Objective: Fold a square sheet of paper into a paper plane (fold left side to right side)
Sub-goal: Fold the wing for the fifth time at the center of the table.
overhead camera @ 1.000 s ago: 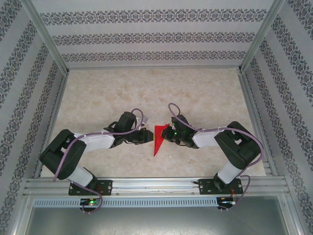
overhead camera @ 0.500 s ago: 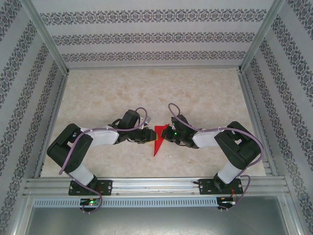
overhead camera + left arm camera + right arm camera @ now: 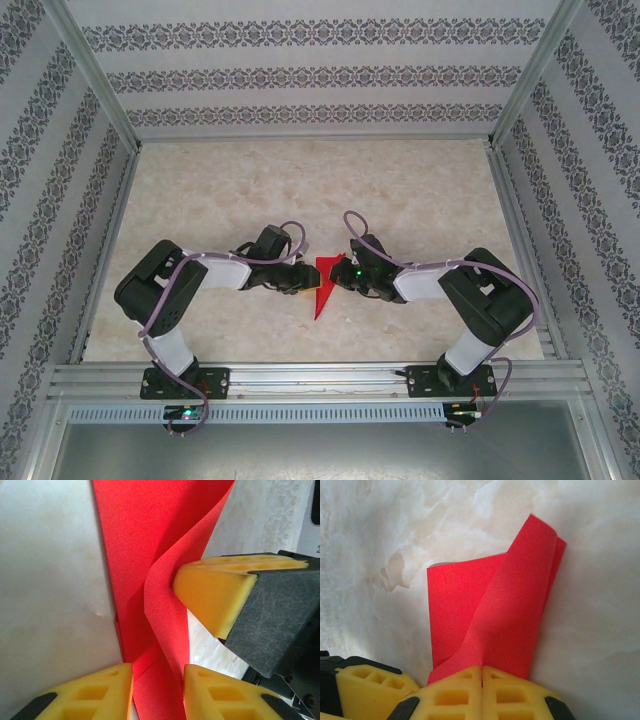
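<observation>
The square sheet of paper is bright red and lies folded into a narrow pointed shape at the table's middle, tip toward the near edge. One flap curls up off the flat layers. My right gripper is shut on the lower edge of that raised flap; from above it sits at the paper's right side. My left gripper is open, its yellow fingers on either side of the paper's narrower part. It meets the paper from the left, close to a right-gripper finger.
The marble-patterned table runs to patterned walls on three sides. A metal rail with both arm bases lines the near edge. Both forearms lie low over the table, left and right of the paper.
The left gripper's jaws have parted a little around the paper. The left arm's elbow has swung up and to the right. The right arm and the paper have stayed put.
</observation>
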Controlling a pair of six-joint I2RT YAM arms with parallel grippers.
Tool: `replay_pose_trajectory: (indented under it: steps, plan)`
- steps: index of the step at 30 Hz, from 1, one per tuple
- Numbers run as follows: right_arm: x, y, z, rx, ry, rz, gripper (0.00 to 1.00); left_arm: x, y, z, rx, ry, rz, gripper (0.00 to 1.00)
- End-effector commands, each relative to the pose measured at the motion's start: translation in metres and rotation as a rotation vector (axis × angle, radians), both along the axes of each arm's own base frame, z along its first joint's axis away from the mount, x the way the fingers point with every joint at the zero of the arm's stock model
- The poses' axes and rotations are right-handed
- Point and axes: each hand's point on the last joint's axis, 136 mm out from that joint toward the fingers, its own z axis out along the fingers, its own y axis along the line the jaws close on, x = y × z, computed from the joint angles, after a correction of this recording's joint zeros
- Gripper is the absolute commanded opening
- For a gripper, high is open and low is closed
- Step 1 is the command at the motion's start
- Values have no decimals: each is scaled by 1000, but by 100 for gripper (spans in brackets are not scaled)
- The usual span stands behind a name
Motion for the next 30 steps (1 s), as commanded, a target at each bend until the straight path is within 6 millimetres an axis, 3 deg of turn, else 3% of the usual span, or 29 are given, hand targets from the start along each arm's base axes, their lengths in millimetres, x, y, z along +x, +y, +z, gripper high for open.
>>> replay_pose_trajectory:
  steps: [1,10,22,30]
  plan:
    - [-16,-5,-18,-51,73,30,0,13,-7,9,-49,-25,5,28]
    - [-16,-2,-16,-47,67,37,0,15,-8,2,-36,-19,9,17]
    - [8,12,35,24,-40,70,4,-1,10,-23,-16,13,83,3]
    - [11,0,49,9,-73,57,7,-6,17,-28,-15,6,115,0]
